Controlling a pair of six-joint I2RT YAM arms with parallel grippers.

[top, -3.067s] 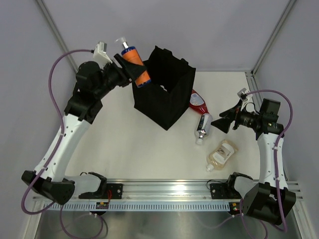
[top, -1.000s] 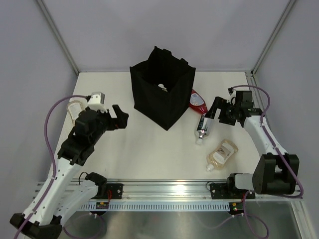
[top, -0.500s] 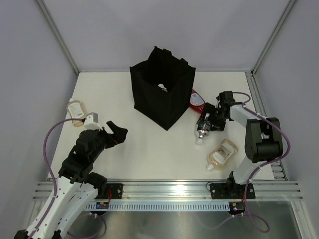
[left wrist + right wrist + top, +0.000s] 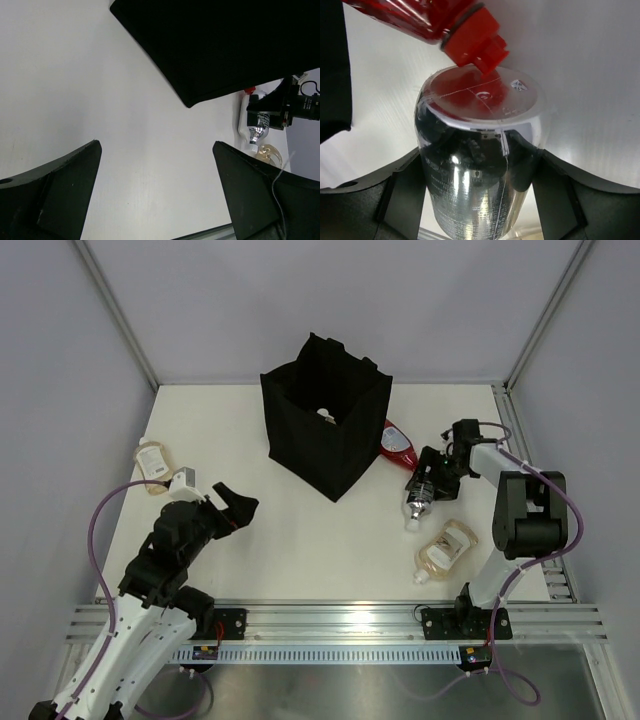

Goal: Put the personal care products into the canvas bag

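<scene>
**What the views keep back**

The canvas bag shows only darkness inside, bar a pale speck too small to identify. From above, the right claw covers the upper end of the silver tube. At the right wrist, the red squeeze bottle runs off the top edge and the tube off the bottom.

Bare table btwn L pincer & canvas bag; R side tight: red bottle cap by silver tube end.
</scene>
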